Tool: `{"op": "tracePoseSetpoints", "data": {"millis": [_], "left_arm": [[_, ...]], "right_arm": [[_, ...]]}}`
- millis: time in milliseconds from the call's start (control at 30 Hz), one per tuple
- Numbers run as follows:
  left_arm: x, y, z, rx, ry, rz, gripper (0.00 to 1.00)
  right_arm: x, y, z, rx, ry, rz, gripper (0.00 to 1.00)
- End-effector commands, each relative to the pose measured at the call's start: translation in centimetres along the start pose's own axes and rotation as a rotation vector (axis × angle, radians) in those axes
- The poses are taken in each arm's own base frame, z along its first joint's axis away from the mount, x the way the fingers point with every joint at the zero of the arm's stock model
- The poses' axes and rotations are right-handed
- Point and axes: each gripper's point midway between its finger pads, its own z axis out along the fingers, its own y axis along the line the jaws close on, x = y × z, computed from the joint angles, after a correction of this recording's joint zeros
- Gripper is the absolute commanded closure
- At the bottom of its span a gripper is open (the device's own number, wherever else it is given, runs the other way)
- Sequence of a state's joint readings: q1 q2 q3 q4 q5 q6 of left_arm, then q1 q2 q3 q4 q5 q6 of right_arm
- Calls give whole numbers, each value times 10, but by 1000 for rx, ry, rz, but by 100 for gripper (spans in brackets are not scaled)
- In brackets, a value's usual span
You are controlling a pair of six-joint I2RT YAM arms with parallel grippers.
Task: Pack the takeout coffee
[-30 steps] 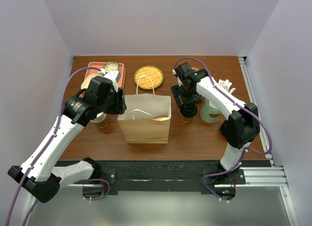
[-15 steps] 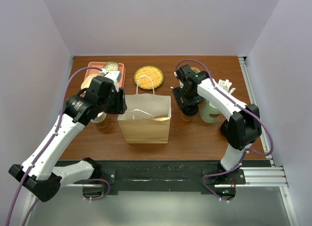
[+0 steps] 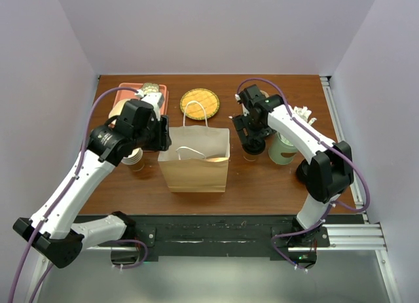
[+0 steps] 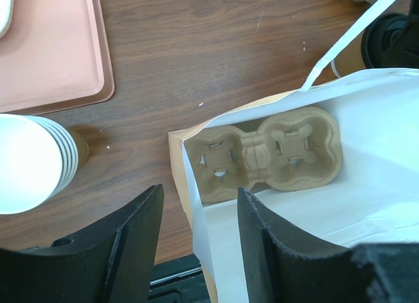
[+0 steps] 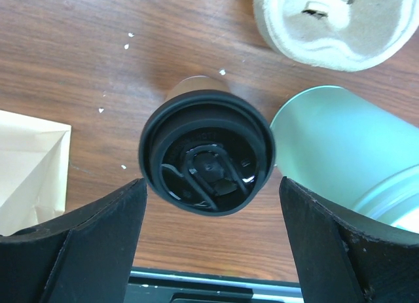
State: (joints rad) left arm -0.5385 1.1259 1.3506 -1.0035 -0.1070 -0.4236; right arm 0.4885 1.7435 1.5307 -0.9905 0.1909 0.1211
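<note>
At your right gripper [image 5: 213, 185]: jaws spread wide, one finger on each side of the black lid, with a sliver of table showing between each finger and the lid.
Takeout coffee: you have the small cream-tan paper cup with round black plastic lid [image 5: 206, 160] upright on the dark wooden table [image 4: 196, 41], directly under that gripper.
Beside the cup: brown paper bag with white handles [image 3: 194, 173] just to its left, pale-green cup [image 5: 340, 146] just to its right.
Your left gripper [image 4: 200, 192]: jaws partly apart, straddling the bag's left wall, one finger outside, one inside, not pinching it.
Inside the bag: tan moulded-pulp cup carrier [image 4: 262, 156], flat on the bottom.
Left of the bag: stack of white lidless paper cups [image 4: 29, 162]; pink tray [image 4: 52, 54] beyond.
</note>
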Motion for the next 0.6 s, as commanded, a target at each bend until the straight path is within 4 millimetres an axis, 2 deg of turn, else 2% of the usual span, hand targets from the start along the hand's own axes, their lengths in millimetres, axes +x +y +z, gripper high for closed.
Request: {"op": "tracePoseSetpoints", "data": {"millis": [0, 200, 567], "left_arm": [[-16, -6, -6, 29, -44, 19, 46], [-16, -5, -7, 24, -45, 17, 46], [-14, -2, -8, 11, -46, 13, 46]], "right_arm": [[-10, -7, -2, -3, -41, -11, 14], [-9, 1, 1, -54, -40, -28, 14], [-4, 4, 11, -61, -18, -38, 13]]}}
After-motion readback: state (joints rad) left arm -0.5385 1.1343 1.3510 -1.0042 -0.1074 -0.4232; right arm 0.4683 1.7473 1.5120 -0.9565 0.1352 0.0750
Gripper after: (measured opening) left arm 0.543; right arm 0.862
